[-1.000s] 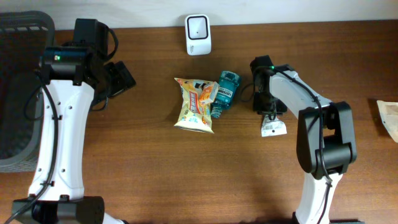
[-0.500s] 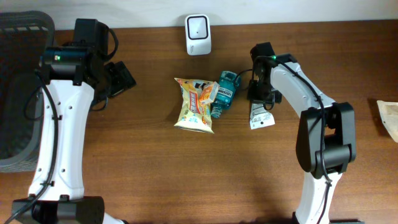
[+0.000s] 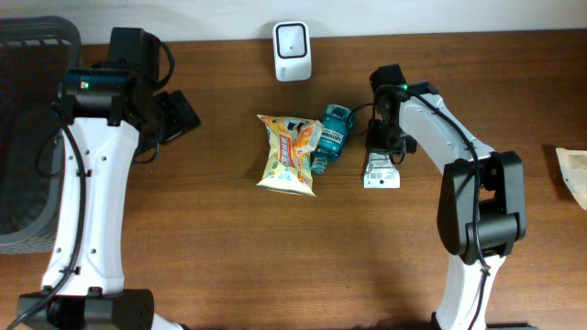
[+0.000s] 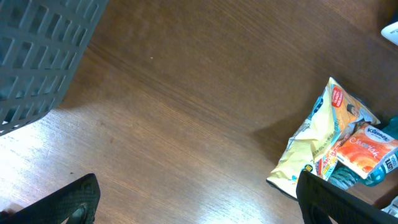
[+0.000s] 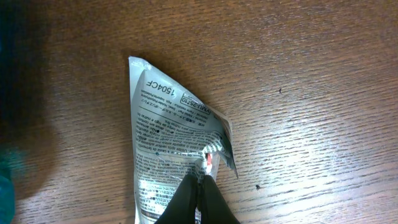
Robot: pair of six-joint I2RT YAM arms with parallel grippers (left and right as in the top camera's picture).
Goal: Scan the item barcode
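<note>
Where brown wood table meets white wall, scanner stands.

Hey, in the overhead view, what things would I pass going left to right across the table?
grey basket → snack bag → mouthwash bottle → silver packet → tan bag at the right edge

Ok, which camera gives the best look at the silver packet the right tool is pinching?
The right wrist view: the silver packet sits large in frame, its printed text visible, pinched by the shut right tool. Overhead shows it only as a small pale shape under that arm. The left wrist view misses it.
</note>
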